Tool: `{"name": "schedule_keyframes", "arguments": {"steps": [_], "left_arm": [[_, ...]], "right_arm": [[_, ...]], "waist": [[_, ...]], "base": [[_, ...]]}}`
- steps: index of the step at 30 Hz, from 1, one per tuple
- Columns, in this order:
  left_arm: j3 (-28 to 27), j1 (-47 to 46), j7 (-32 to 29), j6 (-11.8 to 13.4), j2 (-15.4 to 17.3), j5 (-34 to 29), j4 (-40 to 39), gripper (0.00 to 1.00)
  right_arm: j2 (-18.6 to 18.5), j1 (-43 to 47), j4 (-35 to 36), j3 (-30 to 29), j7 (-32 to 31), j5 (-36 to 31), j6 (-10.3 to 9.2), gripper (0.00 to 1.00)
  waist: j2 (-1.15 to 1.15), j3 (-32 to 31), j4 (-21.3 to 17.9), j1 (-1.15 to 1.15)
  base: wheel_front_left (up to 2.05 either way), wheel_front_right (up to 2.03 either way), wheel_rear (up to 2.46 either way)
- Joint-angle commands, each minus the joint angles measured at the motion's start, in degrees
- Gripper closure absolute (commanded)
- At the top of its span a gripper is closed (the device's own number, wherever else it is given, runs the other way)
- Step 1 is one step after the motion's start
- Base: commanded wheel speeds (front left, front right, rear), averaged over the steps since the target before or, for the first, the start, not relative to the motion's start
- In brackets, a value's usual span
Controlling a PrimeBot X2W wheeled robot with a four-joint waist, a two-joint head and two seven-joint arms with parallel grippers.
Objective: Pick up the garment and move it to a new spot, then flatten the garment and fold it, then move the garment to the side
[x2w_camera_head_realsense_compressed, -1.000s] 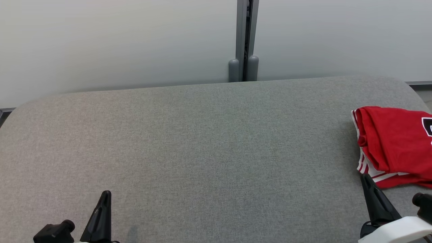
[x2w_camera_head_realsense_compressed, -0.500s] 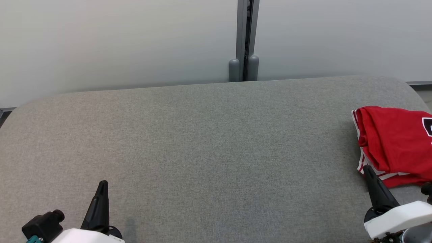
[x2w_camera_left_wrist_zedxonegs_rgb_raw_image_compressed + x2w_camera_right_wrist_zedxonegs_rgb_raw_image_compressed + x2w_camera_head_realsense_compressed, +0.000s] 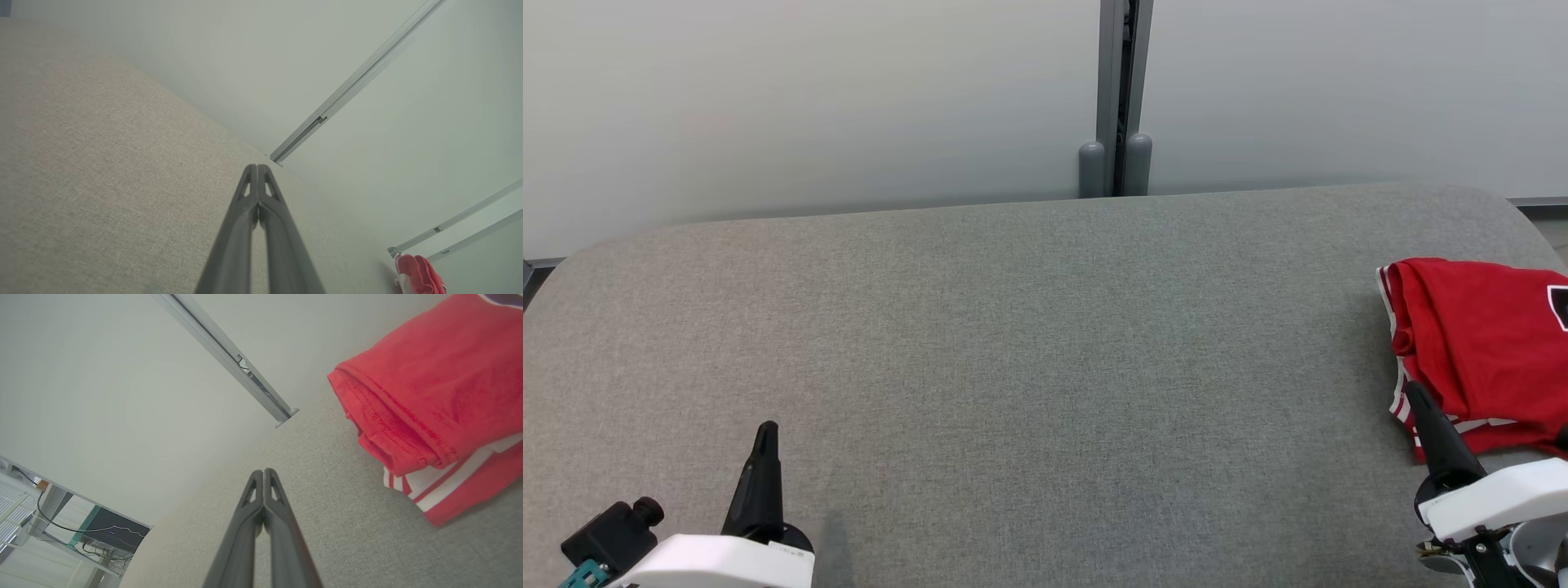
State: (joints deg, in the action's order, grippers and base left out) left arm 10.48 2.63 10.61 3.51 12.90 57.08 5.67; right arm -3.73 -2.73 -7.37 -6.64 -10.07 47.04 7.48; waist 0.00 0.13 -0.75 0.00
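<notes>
Nearest by far, the right pincer (image 3: 263, 473), tips pressed together, sits just beside the red garment (image 3: 1478, 343) lying ahead to its right, while the left pincer (image 3: 257, 167), likewise pressed together, is well apart.

One garment (image 3: 1486, 343), one table (image 3: 1013, 343), and two claws: left claw (image 3: 766, 431), right claw (image 3: 1414, 394).

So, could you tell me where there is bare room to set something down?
The gray surface is bare from the wall to the near edge, between the left tool and the red garment. The right end is crowded: right tool by the garment's corner.
</notes>
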Motion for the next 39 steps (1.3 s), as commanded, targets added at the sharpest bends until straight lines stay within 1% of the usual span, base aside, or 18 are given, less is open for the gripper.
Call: {"name": "schedule_keyframes", "arguments": {"steps": [1, 14, 39], "left_arm": [[-0.9, -2.2, 0.0, -0.7, -0.1, 1.7, -0.1, 1.0], [-2.6, -4.3, -0.5, -2.9, -2.1, 8.9, 2.0, 1.0], [-5.4, -7.5, -1.4, -6.4, -5.4, 20.5, 5.4, 1.0]], "right_arm": [[-0.6, -2.1, -0.4, -0.4, -0.5, 2.1, 0.01, 1.0], [-0.8, -5.7, -5.1, -1.6, -2.1, 10.8, 0.03, 1.0], [-1.1, -11.5, -12.5, -3.5, -4.8, 24.5, 0.05, 1.0]], "waist": [[0.0, 0.0, 0.0, 0.0], [0.0, 0.0, 0.1, 0.0], [0.0, 0.1, 0.4, 0.0]], "base": [[0.0, 0.0, 0.0], [0.0, 0.0, 0.0], [0.0, 0.0, 0.0]]}}
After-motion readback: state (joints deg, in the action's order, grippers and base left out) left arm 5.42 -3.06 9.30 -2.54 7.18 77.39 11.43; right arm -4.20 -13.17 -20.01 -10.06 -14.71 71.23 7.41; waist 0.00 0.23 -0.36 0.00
